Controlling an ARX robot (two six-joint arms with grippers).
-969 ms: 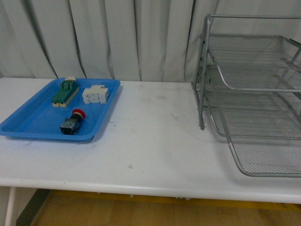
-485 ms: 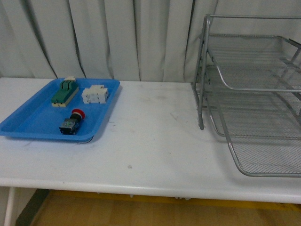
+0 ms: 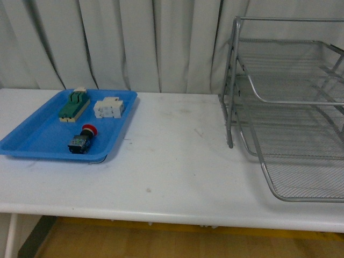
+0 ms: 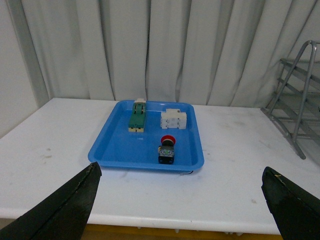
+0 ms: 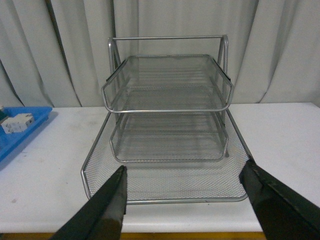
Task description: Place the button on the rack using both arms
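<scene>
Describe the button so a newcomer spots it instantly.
On the white table, find the flat blue plastic tray at the left. The small black-bodied push-button lies near its front edge, nearer the robot than the green-and-cream connector strip and white terminal block. Only it has a round red cap.

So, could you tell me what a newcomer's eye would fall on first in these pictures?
The bright blue plastic tray on the left side of the white table draws the eye first. A small red-capped push-button switch lies in the tray's near part. On the right stands the tall silver three-tier wire-mesh rack, set well apart from the tray.
</scene>
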